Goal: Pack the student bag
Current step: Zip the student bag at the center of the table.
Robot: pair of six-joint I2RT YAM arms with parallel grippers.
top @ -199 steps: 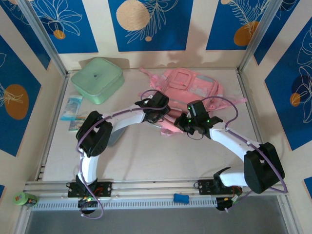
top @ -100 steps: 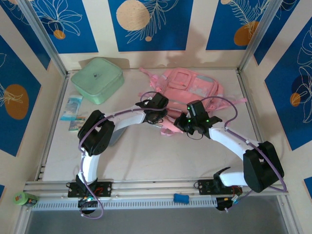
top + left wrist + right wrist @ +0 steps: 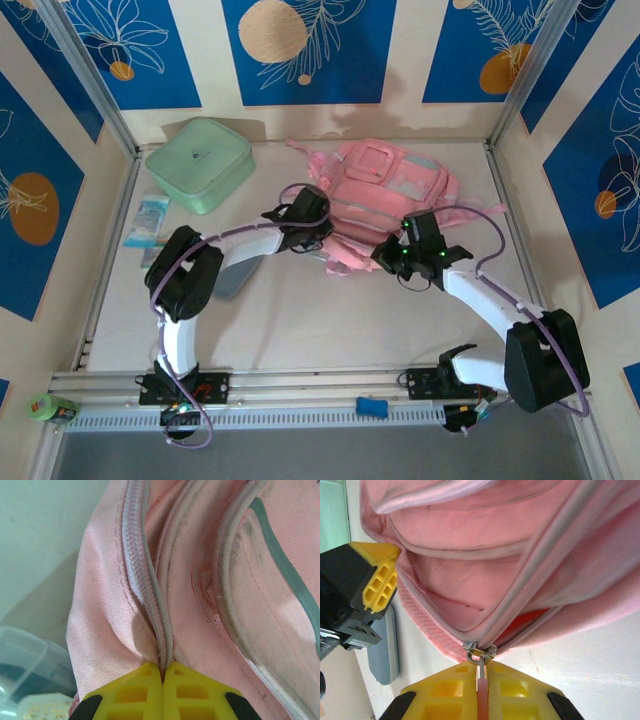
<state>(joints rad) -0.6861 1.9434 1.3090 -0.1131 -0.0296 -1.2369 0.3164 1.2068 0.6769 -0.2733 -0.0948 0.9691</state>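
Observation:
The student bag, a soft pink backpack, lies at the back middle of the table. My left gripper is at its near left edge. In the left wrist view that gripper is shut on the bag's fabric edge beside a pale zip track. My right gripper is at the bag's near edge. In the right wrist view it is shut on the pink zip pull below the metal slider. The pocket gapes open above it, with something orange-red inside.
A mint green square zip case stands at the back left, with small packets in front of it. A flat grey-blue item lies under the left arm. The table's metal frame runs along both sides.
My left gripper has shut on the bag's zip edge and shifted a little left. My right gripper has moved a little right with the zip pull, and the bag's near edge has followed.

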